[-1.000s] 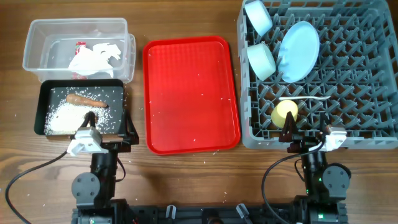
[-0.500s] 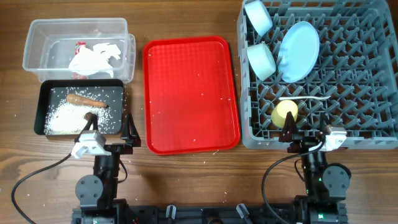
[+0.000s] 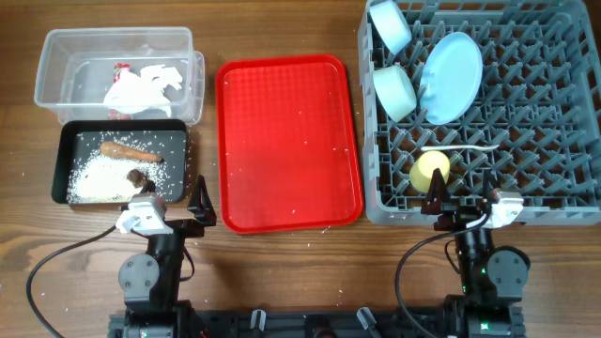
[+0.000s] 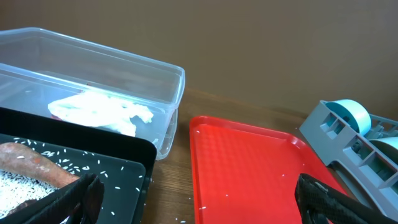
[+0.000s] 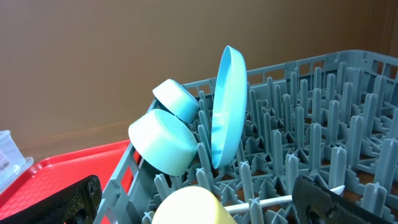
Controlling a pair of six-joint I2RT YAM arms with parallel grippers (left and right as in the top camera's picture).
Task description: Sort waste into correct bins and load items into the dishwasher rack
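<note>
Tub (image 3: 117,38) behind shallow tray (image 3: 62,164), serving tray (image 3: 286,141) centre, rack (image 3: 540,141) right

We see the rack (image 3: 526,141) run past the overhead view's top and right edges. From the right wrist, the bottom edge cuts the yellow cup (image 5: 186,208) and pegs (image 5: 290,169) hide most of the spoon (image 5: 267,201).

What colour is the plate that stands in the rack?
The plate is pale blue; the right wrist view shows it best.

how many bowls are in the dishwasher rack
2. A small mint-green bowl in the far left corner of the dishwasher rack; a mint-green bowl just nearer, both left of the pale blue plate. None seems hidden.
</note>
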